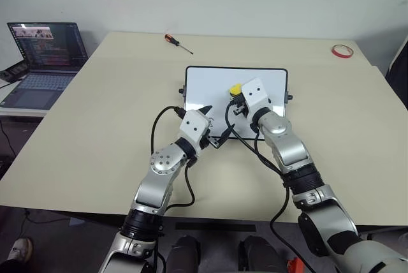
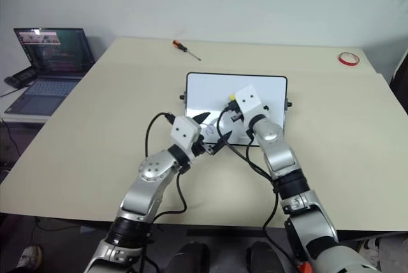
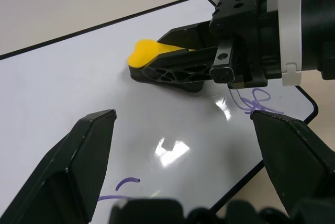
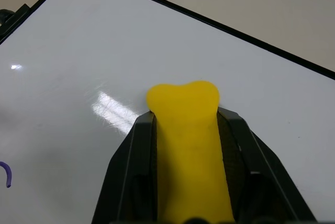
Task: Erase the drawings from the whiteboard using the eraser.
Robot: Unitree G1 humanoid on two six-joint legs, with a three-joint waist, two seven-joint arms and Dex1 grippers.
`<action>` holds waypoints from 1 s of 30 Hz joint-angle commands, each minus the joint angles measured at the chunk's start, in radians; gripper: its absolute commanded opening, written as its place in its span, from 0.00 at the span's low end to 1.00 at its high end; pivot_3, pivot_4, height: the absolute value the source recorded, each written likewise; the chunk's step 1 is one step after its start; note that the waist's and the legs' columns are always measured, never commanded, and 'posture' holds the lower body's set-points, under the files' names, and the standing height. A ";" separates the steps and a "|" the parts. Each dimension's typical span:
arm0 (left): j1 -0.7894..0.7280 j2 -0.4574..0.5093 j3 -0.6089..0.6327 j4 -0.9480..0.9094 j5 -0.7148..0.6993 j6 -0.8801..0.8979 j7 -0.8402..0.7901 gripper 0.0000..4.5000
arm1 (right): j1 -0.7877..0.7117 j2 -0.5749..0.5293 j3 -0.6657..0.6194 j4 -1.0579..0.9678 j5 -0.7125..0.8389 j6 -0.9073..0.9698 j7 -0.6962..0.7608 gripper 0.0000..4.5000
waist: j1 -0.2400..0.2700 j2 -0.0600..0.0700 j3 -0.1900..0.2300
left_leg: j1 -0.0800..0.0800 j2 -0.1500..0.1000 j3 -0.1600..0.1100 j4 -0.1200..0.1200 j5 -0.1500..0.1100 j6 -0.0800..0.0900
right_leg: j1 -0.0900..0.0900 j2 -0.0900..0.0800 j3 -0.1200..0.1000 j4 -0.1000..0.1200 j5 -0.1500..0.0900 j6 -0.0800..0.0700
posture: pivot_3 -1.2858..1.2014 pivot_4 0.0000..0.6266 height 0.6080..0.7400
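- My right jaws clamp the eraser, on the whiteboard mid-counter.
- My left jaws gape over the board's near edge.
- Purple drawings remain.

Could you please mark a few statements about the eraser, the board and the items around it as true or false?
1. The right gripper is shut on the yellow eraser. True.
2. The left gripper is shut on a marker. False: its fingers stand open with nothing between them, over the whiteboard.
3. The whiteboard is wiped clean. False: marker drawings remain on it.
4. A red-handled screwdriver lies on the table beyond the board. True.
5. The red tape ring rests on the whiteboard. False: it lies on the table near the far right corner, apart from the board.
6. An open laptop sits to the left of the table. True.
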 commanded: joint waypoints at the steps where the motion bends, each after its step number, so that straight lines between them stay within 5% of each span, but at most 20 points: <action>1: -0.018 -0.013 -0.014 -0.009 0.000 -0.024 -0.002 1.00 | 0.053 -0.068 -0.040 0.010 -0.038 0.050 -0.029 0.27 | 0.005 0.000 0.000 | 0.000 0.000 0.000 0.000 0.000 0.000 | 0.000 0.000 0.000 0.000 0.000 0.000 | 0.52 0.24 1.00; 15: -0.025 -0.024 -0.023 0.014 0.001 -0.047 0.001 1.00 | 0.249 -0.200 -0.029 -0.217 -0.029 0.120 0.081 0.27 | 0.009 -0.001 -0.001 | 0.000 0.001 0.001 0.000 0.000 0.000 | 0.001 0.000 0.000 -0.001 0.000 0.000 | 0.52 0.24 1.00; 30: 0.025 -0.001 -0.026 -0.049 -0.048 -0.049 -0.066 1.00 | 0.252 -0.080 -0.148 -0.346 0.158 0.055 0.117 0.27 | -0.010 0.000 0.000 | -0.001 0.001 0.002 -0.001 0.000 0.000 | -0.001 0.001 0.001 -0.001 0.000 0.000 | 0.52 0.24 1.00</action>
